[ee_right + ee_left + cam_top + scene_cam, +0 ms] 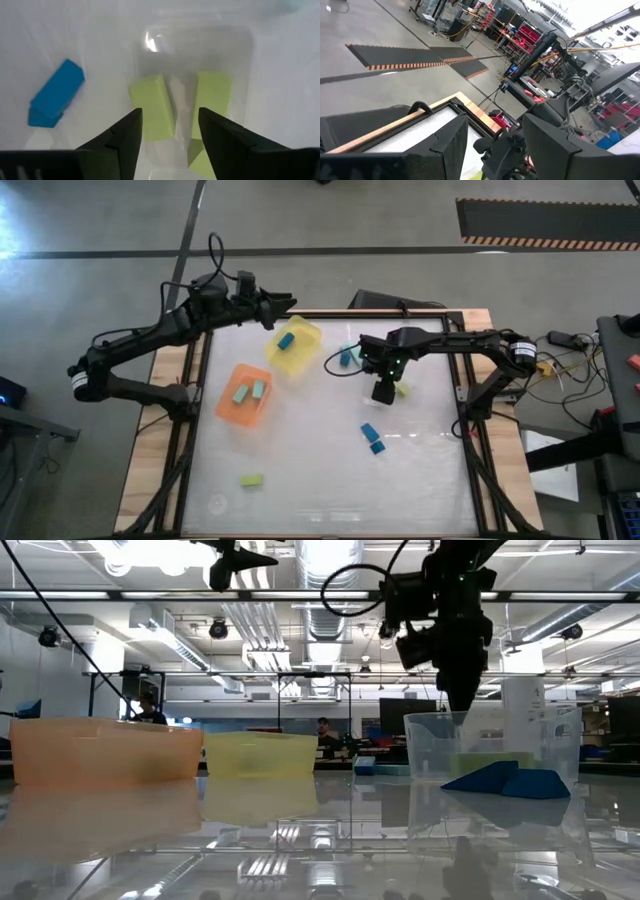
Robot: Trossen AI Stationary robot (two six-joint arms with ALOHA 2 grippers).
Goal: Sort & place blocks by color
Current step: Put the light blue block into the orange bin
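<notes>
Yellow-green blocks (152, 107) lie in the clear dish (242, 45) under the right hand (170, 132), whose fingers stand apart, seemingly releasing. Blue blocks (371, 438) wait on the tabletop (320, 470). Left hand (283, 304), fingers apart, waits by the yellow bin (296, 358).

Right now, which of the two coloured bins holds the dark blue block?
The yellow bin, the one farther back by the left gripper. A single dark blue block lies inside; the orange bin holds two light teal blocks instead.
</notes>
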